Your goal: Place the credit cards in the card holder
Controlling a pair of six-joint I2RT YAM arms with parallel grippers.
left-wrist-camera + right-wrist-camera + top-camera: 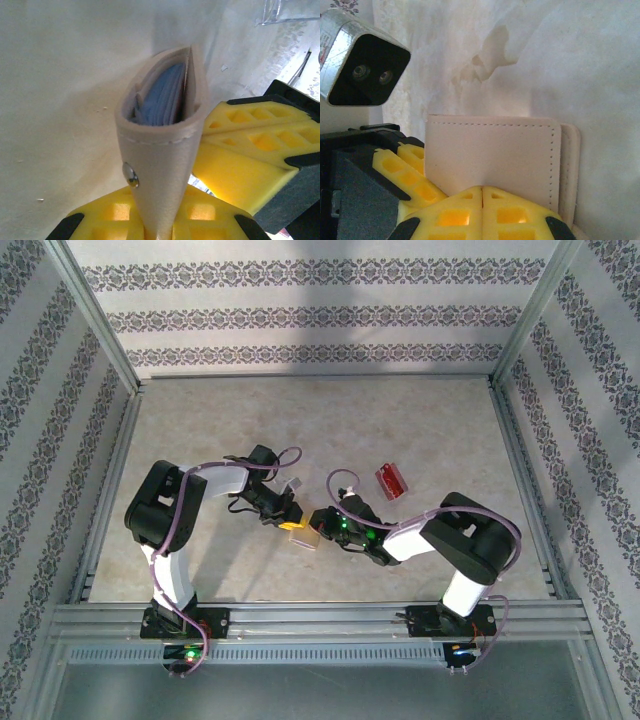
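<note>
The tan card holder lies mid-table between both grippers. My left gripper is shut on its lower edge, near the snap button. It stands edge-on and slightly spread, showing a pale blue-grey inside. My right gripper is shut, its yellow fingertips touching the holder's flat outer face with nothing between them. A red credit card lies flat on the table behind and to the right of my right gripper. The left gripper is left of the holder.
A clear plastic piece lies behind the right gripper, also seen as the clear plastic. Metal rails run along the near edge and patterned walls close in the table. Bare tabletop stretches behind the arms.
</note>
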